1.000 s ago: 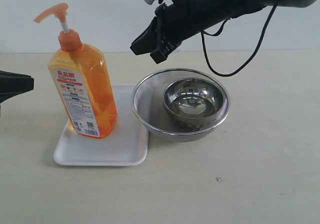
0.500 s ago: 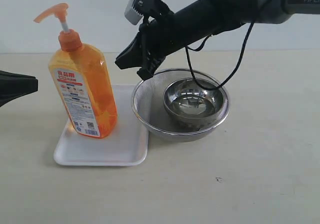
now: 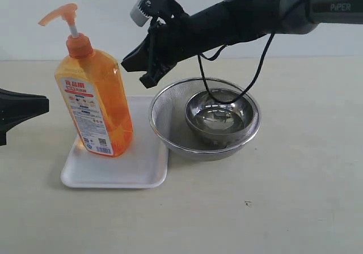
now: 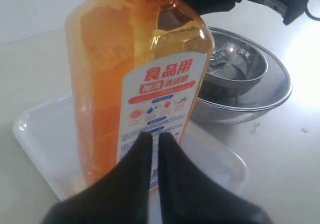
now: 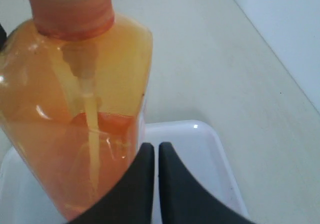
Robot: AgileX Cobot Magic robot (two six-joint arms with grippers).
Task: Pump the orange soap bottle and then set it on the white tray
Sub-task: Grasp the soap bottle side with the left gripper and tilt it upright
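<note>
Standing upright on the white tray (image 3: 142,172) was the orange soap bottle (image 3: 99,89), base on the tray's left half, label (image 3: 85,115) toward the exterior camera. Front strip and right part of the tray were bare. Pump head (image 3: 59,13) was up on its white stem, spout pointing left in the exterior view, nothing touching it.

Right gripper (image 5: 156,148): fingers pressed together, holding nothing. Its arm reached in from the upper right and across the middle. The tip hung in the air at about the bottle's shoulder height, between the bottle and the steel mesh strainer (image 3: 164,112) as the exterior view showed it, with a small gap to the bottle. The right wrist view had the bottle's collar and shoulder close ahead of the fingertips, tray visible below.

Left gripper (image 4: 154,136): also closed tight, empty. It sat low at the left edge of the exterior view, tip aimed at the bottle's lower half, clear of both bottle and tray. The left wrist view put the label straight ahead of the tips.

Strainer sat on the table (image 3: 283,197) just right of the tray, its rim overlapping the tray's right edge from the camera's angle. A steel bowl (image 3: 218,115) sat inside it. A black cable (image 3: 258,72) from the right arm looped down over the bowl.
</note>
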